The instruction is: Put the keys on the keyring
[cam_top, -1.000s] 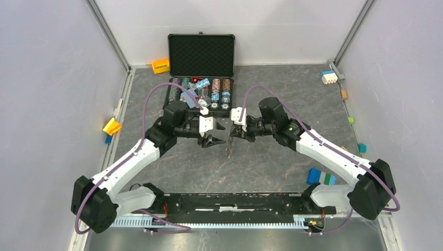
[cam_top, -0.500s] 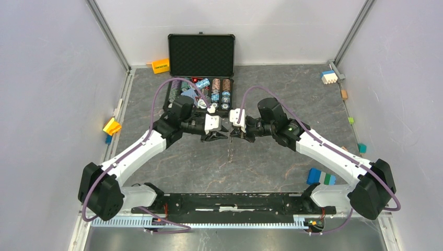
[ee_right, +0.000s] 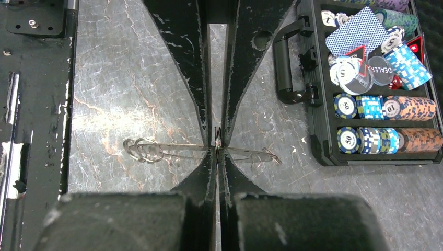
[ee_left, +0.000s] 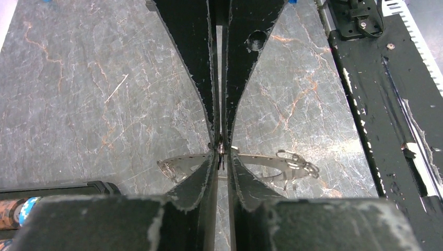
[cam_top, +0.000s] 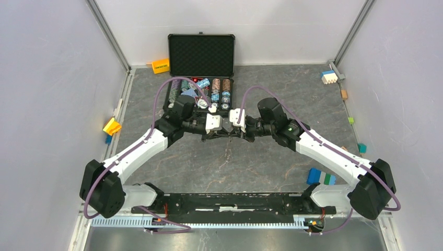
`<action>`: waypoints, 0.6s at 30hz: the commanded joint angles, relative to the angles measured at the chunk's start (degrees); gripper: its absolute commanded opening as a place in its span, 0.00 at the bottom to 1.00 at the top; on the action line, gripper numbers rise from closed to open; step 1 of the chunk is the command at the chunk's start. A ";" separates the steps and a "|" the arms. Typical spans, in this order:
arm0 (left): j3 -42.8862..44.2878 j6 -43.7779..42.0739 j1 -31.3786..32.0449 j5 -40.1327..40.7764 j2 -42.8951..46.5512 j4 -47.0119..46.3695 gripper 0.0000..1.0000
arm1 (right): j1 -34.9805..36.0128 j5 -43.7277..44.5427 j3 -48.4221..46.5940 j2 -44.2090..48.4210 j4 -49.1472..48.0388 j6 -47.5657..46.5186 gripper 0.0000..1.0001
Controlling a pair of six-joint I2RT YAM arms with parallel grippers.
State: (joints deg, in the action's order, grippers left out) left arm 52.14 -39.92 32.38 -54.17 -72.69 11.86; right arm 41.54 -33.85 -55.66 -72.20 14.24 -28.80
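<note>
Tabletop point(cam_top: 251, 167) of grey veined stone fills the floor of the white-walled cell. At its far side an open black case point(cam_top: 200, 55) lies with rows of poker chips point(cam_top: 222, 90) in its lower half. From the near edge the left arm point(cam_top: 138, 151) and the right arm point(cam_top: 324, 149) reach inward and meet nose to nose just in front of the case. The left gripper point(ee_left: 220, 154) has its fingers only a thin slit apart, the tips nipping a sliver of metal between them. The right gripper point(ee_right: 218, 151) is clamped tight on the same piece from the opposite side, so the two pairs of tips stand almost touching. What they share is the keyring point(ee_left: 177, 166), a flat grey ring seen edge-on, held upright above the table and sticking out to both sides of the fingers. The keys point(ee_left: 299, 161) are a small silver cluster with round loops at the end of the ring nearer the arms' bases. Whether they are threaded on it or only lie against it I cannot tell from these views.
</note>
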 commanded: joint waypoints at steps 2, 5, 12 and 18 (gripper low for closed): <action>2.52 -1.04 0.49 -1.99 -0.58 -1.13 0.13 | 0.25 -0.94 0.04 1.00 -3.83 0.19 0.00; 2.62 -0.58 0.50 -2.01 -0.47 -1.14 0.02 | 0.30 -0.87 0.10 0.88 -3.90 0.23 0.00; -2.02 10.31 0.46 -0.77 2.27 -11.48 0.02 | 0.21 1.28 -0.07 2.83 -3.56 0.32 0.19; -11.48 31.13 0.10 -1.24 4.32 -38.95 0.02 | -1.82 -0.62 3.99 8.11 -4.74 -0.23 0.36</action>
State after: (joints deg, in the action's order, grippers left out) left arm 45.34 -25.89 32.38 -54.06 -70.63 -3.77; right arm 41.06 -32.97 -54.28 -68.86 13.06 -28.71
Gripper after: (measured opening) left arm 0.037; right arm 0.323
